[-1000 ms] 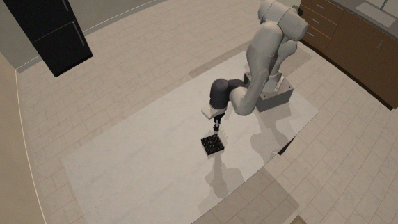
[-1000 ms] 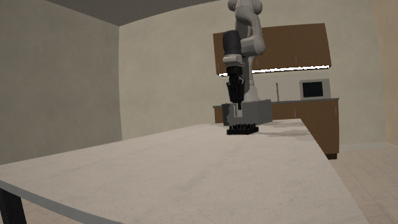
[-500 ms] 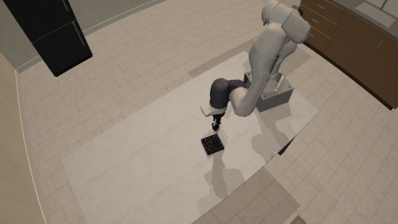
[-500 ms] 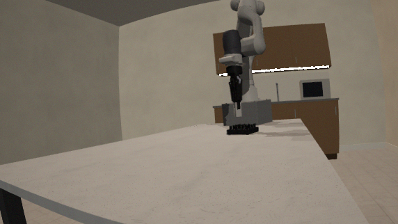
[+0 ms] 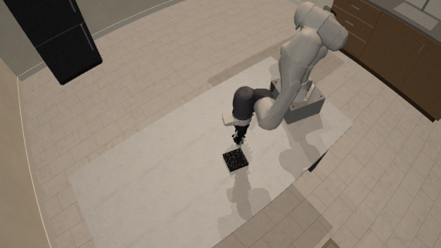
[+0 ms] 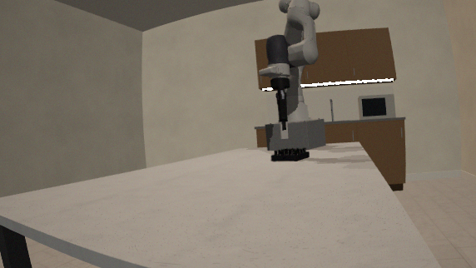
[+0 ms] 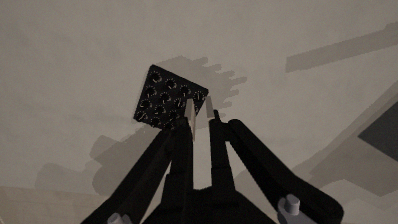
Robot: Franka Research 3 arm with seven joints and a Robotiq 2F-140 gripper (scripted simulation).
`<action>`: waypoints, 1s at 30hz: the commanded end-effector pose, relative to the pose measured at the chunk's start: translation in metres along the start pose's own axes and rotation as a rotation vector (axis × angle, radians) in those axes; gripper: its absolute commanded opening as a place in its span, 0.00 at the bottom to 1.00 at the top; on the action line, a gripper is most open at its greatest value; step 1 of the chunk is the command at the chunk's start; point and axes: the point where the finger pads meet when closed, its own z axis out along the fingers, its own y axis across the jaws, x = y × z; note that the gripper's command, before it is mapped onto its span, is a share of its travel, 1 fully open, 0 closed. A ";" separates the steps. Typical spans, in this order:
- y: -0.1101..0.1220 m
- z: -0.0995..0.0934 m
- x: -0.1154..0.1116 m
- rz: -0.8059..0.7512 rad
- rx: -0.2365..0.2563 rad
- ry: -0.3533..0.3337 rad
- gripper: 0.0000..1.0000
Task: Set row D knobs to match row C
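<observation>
The black knob box lies flat on the pale table, with several black knobs in rows. White marks and knob lines show in the wrist view, but names and exact pointing directions are too small to read. The socket side cannot be told. My gripper points down above the box's edge nearest the robot base, clear of the knobs. Its pale fingertips stand a narrow gap apart with nothing between them. In the wrist view they overlap the box's right corner, and the left finger hides part of some knobs.
The table extends widely around the box. The grey robot base stands behind the box in the exterior view. Shadows of the arm and knobs fall beside the box.
</observation>
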 end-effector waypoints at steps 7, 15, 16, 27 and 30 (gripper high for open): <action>0.000 -0.002 -0.001 0.253 -0.011 0.001 0.12; -0.001 -0.005 -0.002 0.383 -0.008 0.001 0.12; -0.001 -0.005 -0.002 0.383 -0.008 0.001 0.12; -0.002 -0.008 -0.002 0.571 -0.002 -0.001 0.12; -0.003 -0.009 -0.003 0.619 -0.001 -0.002 0.12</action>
